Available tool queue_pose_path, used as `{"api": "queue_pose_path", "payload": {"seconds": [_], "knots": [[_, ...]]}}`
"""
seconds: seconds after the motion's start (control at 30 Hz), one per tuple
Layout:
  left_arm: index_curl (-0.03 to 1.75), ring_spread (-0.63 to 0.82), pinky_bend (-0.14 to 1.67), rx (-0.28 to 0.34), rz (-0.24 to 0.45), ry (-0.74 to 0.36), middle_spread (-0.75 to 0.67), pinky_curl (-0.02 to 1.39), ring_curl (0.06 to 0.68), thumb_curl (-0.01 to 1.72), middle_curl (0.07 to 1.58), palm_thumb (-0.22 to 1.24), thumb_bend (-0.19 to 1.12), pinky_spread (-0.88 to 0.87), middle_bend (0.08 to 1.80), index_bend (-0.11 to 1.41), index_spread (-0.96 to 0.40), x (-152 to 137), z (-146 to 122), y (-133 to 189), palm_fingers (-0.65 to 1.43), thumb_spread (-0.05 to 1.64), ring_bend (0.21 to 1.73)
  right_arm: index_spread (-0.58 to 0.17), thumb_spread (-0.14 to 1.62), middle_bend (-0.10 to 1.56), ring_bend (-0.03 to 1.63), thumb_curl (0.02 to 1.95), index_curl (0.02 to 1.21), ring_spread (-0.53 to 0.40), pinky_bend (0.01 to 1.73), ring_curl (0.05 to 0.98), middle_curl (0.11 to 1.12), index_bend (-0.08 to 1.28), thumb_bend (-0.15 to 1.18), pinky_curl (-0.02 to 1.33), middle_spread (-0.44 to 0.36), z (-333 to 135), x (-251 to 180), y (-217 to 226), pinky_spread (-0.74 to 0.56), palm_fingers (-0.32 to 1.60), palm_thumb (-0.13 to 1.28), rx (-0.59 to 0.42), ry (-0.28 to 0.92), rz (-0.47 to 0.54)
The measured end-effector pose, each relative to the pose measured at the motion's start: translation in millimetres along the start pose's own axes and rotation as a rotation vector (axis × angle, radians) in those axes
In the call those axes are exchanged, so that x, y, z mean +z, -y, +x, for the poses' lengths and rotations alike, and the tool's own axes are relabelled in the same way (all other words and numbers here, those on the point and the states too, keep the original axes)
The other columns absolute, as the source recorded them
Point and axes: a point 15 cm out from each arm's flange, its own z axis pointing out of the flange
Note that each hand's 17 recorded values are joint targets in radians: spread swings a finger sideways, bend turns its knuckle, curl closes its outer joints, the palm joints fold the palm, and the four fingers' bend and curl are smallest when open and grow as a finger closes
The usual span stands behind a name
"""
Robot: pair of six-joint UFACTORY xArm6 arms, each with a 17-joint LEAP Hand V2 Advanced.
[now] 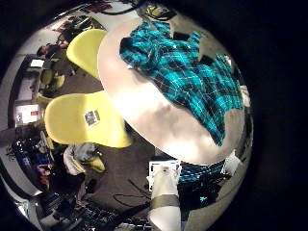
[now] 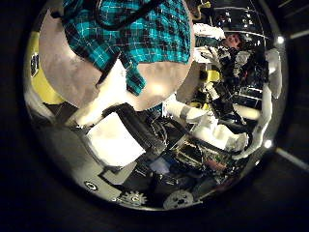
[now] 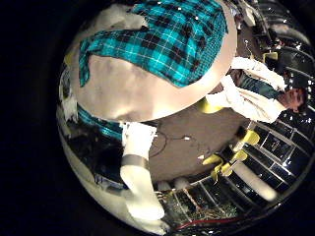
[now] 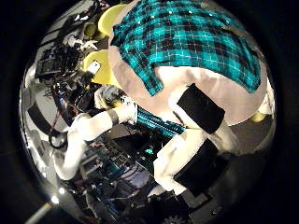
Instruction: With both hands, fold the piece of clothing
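A checked shirt (image 1: 183, 72) lies mostly flat on a round table (image 1: 144, 111), and part of it hangs over the rim. My left hand (image 2: 121, 130) is well above the table, fingers relaxed and holding nothing; the left thumb side palm view shows the shirt (image 2: 126, 29) away from them. One left finger (image 1: 164, 197) also shows in the left little finger side palm view. My right hand (image 4: 192, 140) is also above the table, fingers straight and away from the shirt (image 4: 187, 37). The right little finger side palm view shows the shirt (image 3: 167, 44) and a finger (image 3: 138, 172).
Two moulded chairs (image 1: 87, 120) (image 1: 85, 48) stand beside the table. The other arm (image 4: 93, 126) shows in the right thumb side palm view. Cluttered shelves and equipment (image 2: 208, 159) surround the table. Bare tabletop (image 3: 148, 93) lies beside the shirt.
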Motion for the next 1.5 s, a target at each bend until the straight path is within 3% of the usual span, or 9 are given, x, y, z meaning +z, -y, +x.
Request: {"api": "queue_pose_path", "payload": {"seconds": [0.37, 0.47, 0.67, 0.8, 0.87, 1.1, 1.37, 1.5], "knots": [[0.73, -0.10, 0.27, 0.022, -0.021, 0.002, -0.22, 0.39, 0.213, 0.39, 0.69, 0.49, -0.02, -0.04, 0.28, 0.21, -0.30, 8, 5, 2, 0.53, 1.17, 0.65, -0.344, 1.40, 0.43, 0.91, 0.38, 0.36, -0.003, 0.87, 0.204, 0.40, 0.18, -0.01, 0.00, -0.023, 6, -1, 0, 0.20, 0.40, 0.66, 0.019, 0.005, 0.004], [0.73, -0.10, 0.27, 0.064, -0.050, 0.013, -0.22, 0.39, 0.212, 0.39, 0.69, 0.49, -0.02, -0.04, 0.28, 0.20, -0.30, 17, 19, 2, 0.53, 1.17, 0.66, -0.344, 1.40, 0.43, 0.90, 0.37, 0.36, -0.003, 0.87, 0.201, 0.40, 0.19, -0.01, -0.01, -0.023, 9, -1, -1, 0.20, 0.40, 0.66, 0.031, 0.007, 0.003], [0.66, -0.02, 0.36, 0.188, -0.075, 0.075, -0.12, 0.42, 0.233, 0.35, 0.65, 0.36, -0.04, 0.01, 0.17, 0.14, -0.21, 39, 51, 9, 0.35, 1.15, 0.72, -0.342, 1.39, 0.42, 0.89, 0.37, 0.37, 0.001, 0.86, 0.198, 0.40, 0.19, -0.01, 0.00, -0.013, 28, -5, -1, 0.20, 0.39, 0.66, 0.094, 0.018, 0.012], [0.57, 0.11, 0.40, 0.287, -0.105, 0.157, 0.04, 0.43, 0.241, 0.31, 0.58, 0.22, -0.06, 0.14, 0.15, 0.12, -0.11, 64, 73, 16, 0.14, 1.05, 0.74, -0.342, 1.39, 0.40, 0.88, 0.37, 0.37, 0.001, 0.87, 0.193, 0.39, 0.19, -0.01, 0.00, -0.015, 53, -17, -1, 0.19, 0.39, 0.66, 0.129, -0.034, 0.008], [0.53, 0.18, 0.43, 0.309, -0.123, 0.200, 0.11, 0.43, 0.240, 0.31, 0.54, 0.18, -0.05, 0.20, 0.15, 0.13, -0.07, 78, 75, 20, 0.09, 1.00, 0.75, -0.337, 1.39, 0.40, 0.87, 0.37, 0.37, -0.005, 0.88, 0.191, 0.39, 0.19, -0.01, 0.00, -0.009, 65, -22, -3, 0.18, 0.39, 0.66, 0.151, -0.049, -0.006], [0.42, 0.33, 0.48, 0.361, -0.203, 0.268, 0.25, 0.42, 0.234, 0.30, 0.45, 0.12, -0.04, 0.33, 0.18, 0.14, 0.01, 121, 76, 24, 0.02, 0.90, 0.77, -0.338, 1.39, 0.39, 0.88, 0.37, 0.37, -0.037, 0.87, 0.193, 0.39, 0.18, -0.01, -0.01, -0.022, 98, -28, -19, 0.17, 0.40, 0.66, 0.229, -0.052, -0.034], [0.36, 0.38, 0.51, 0.371, -0.176, 0.336, 0.28, 0.40, 0.227, 0.31, 0.40, 0.15, -0.02, 0.36, 0.19, 0.15, 0.04, 150, 74, 39, 0.02, 0.89, 0.78, -0.345, 1.39, 0.41, 0.91, 0.37, 0.36, -0.050, 0.86, 0.200, 0.40, 0.18, -0.01, -0.01, -0.036, 124, -31, -39, 0.17, 0.41, 0.66, 0.255, -0.075, -0.057], [0.35, 0.32, 0.47, 0.372, -0.178, 0.361, 0.20, 0.38, 0.216, 0.32, 0.41, 0.23, -0.01, 0.31, 0.26, 0.17, 0.07, 157, 81, 41, 0.13, 0.91, 0.76, -0.350, 1.39, 0.42, 0.91, 0.37, 0.36, -0.052, 0.86, 0.200, 0.40, 0.18, -0.01, -0.01, -0.038, 134, -33, -45, 0.16, 0.41, 0.66, 0.263, -0.073, -0.056]]}}
